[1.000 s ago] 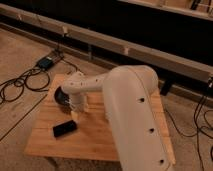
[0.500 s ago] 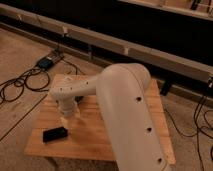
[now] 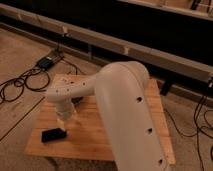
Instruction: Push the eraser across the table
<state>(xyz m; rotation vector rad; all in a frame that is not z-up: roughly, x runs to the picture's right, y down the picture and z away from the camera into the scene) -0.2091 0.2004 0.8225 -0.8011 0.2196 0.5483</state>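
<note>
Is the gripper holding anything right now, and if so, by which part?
Nothing is held. The gripper points down over the table, right beside the eraser, which lies flat on the wood at the front left, not between the fingers.

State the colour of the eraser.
Black, in the camera view: eraser on the table, by the gripper.

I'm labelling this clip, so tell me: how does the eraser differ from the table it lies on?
The eraser is black; the table is light wood in narrow planks. The eraser is a small block; the table is by far the largest surface in view. The eraser lies at an angle near the table's front left corner. Both are flat and rectangular. The pincer hangs just above and right of the eraser.
</note>
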